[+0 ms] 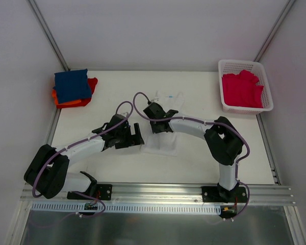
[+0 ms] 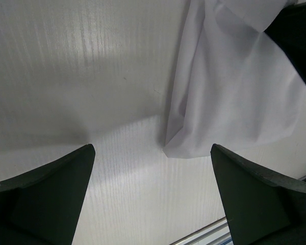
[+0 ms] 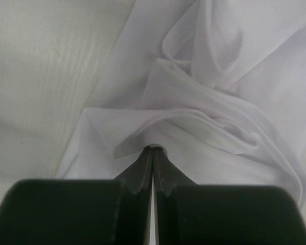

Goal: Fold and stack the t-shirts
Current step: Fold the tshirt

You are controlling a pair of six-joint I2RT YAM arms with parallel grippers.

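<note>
The white t-shirt (image 1: 162, 144) lies crumpled and partly folded at the table's middle. My right gripper (image 1: 154, 118) is over its middle, shut on a raised fold of the white cloth (image 3: 204, 102); the fingertips (image 3: 147, 158) pinch the fold's edge in the right wrist view, where the gripper (image 3: 153, 149) shows closed. My left gripper (image 1: 135, 139) is open and empty just left of the shirt. In the left wrist view the gripper (image 2: 152, 168) hovers over bare table, with a corner of the shirt (image 2: 234, 92) ahead to the right.
A folded navy t-shirt (image 1: 71, 84) lies on an orange-red one (image 1: 76, 102) at the back left corner. A white lattice basket (image 1: 245, 65) at the back right holds crimson-pink t-shirts (image 1: 242, 90). An aluminium rail (image 1: 158, 193) runs along the near edge.
</note>
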